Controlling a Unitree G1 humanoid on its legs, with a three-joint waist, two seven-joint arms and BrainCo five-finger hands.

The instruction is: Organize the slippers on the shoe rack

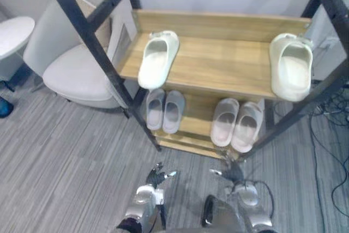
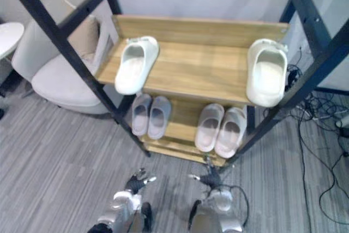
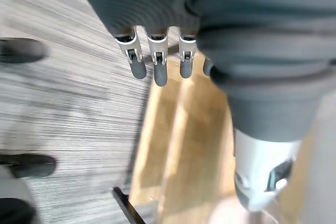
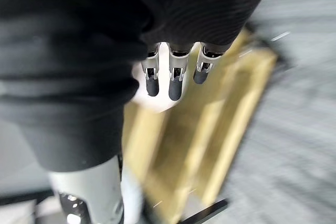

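Left eye view: nearest, the left hand [image 1: 156, 179] and right hand [image 1: 229, 174] hang over the grey floor [image 1: 65, 151], fingers straight, holding nothing. Beyond, the shoe rack [image 1: 218, 64] carries a left grey pair [image 1: 164, 110] and right pinkish pair [image 1: 237, 124] below. On top, the left white slipper [image 1: 158, 58] and right white slipper [image 1: 292, 66] lie well apart.

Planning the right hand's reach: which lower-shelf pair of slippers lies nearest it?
The pinkish pair on the right, straight ahead of the right hand; the grey pair sits further left, in front of the left hand.
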